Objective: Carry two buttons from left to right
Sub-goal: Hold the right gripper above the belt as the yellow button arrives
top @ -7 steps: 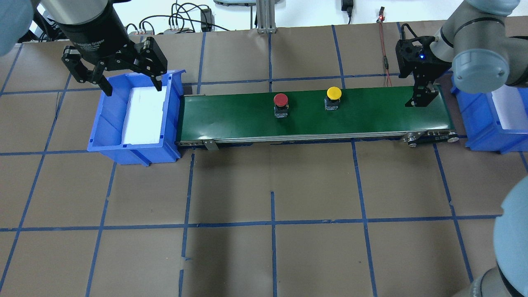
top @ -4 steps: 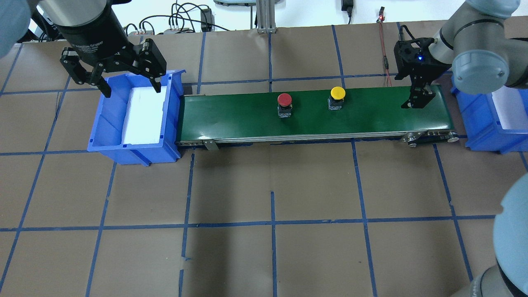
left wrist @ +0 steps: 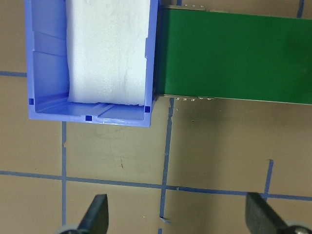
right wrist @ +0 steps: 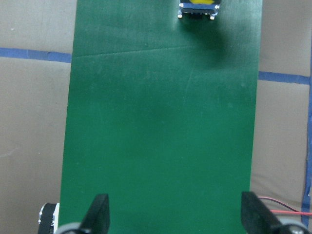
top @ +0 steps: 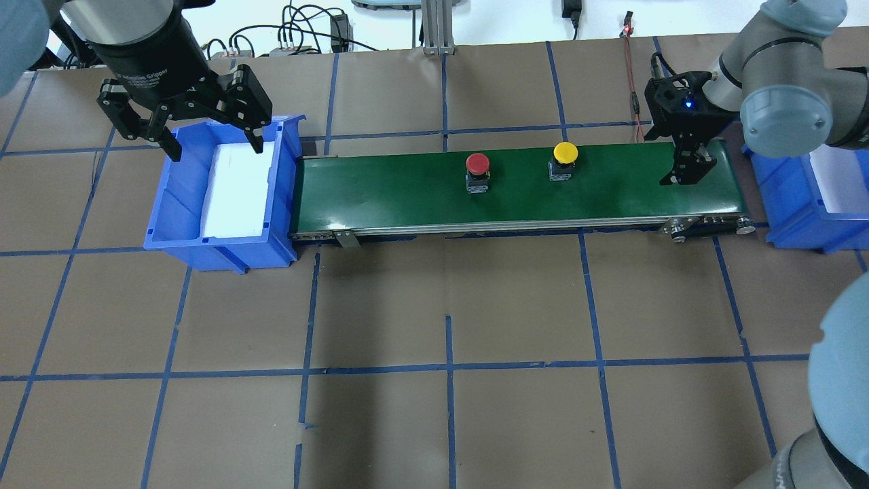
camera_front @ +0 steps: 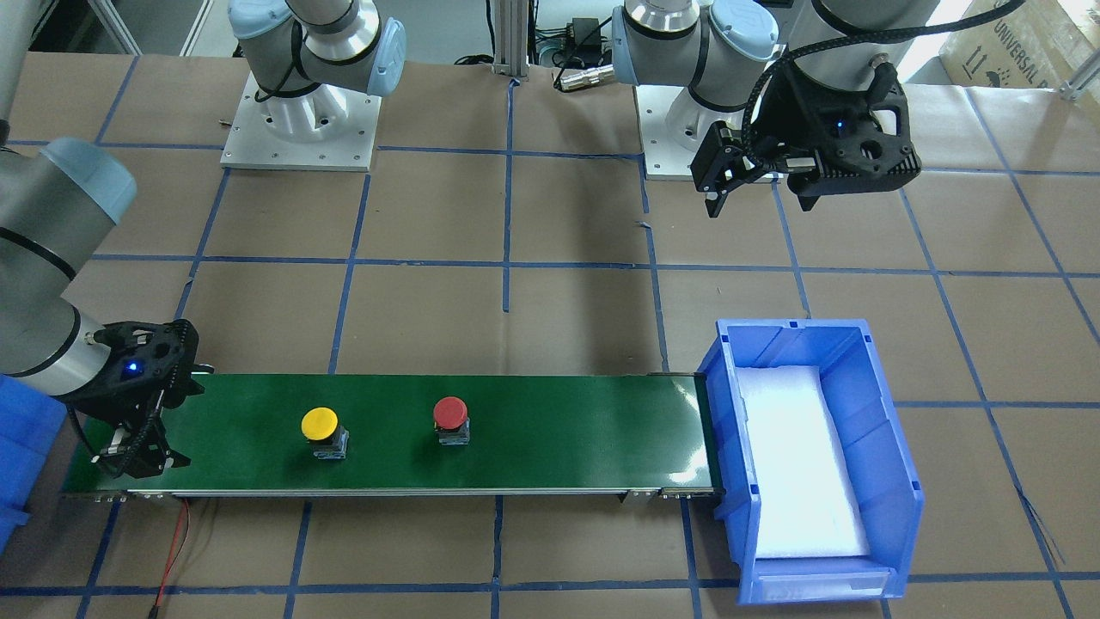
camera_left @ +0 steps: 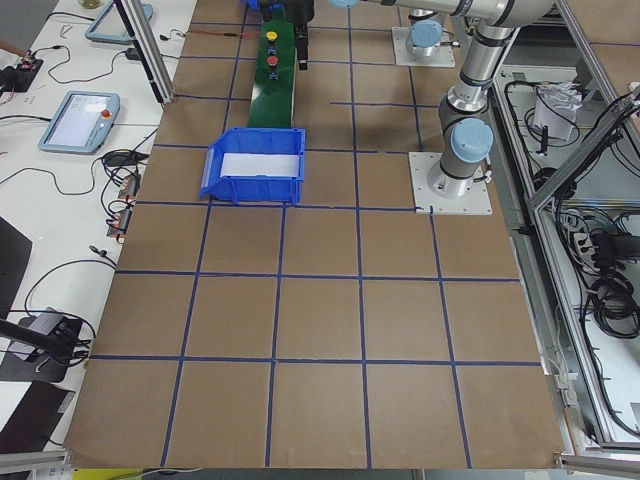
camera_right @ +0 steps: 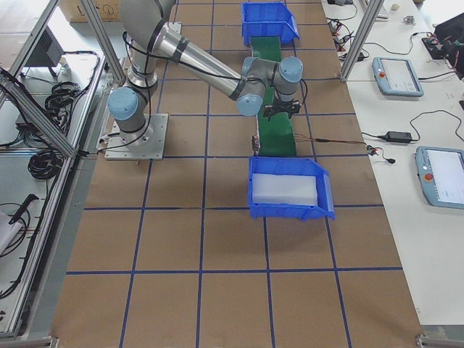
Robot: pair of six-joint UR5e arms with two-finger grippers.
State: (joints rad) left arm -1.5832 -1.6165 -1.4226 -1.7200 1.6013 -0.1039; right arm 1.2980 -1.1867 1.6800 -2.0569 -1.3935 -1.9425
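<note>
Buttons (top: 477,164) farther right along belt (top: 380,193)

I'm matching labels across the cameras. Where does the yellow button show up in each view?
Front-facing: yellow button left of centre on the green belt.
Overhead: button right of centre, on the belt's far half.
Exterior left: button tiny, near the top edge.
Exterior right: cannot be made out.
Left wrist: not in it.
Right wrist: button cut by the top edge.
Shared landmark: the green belt.
</note>
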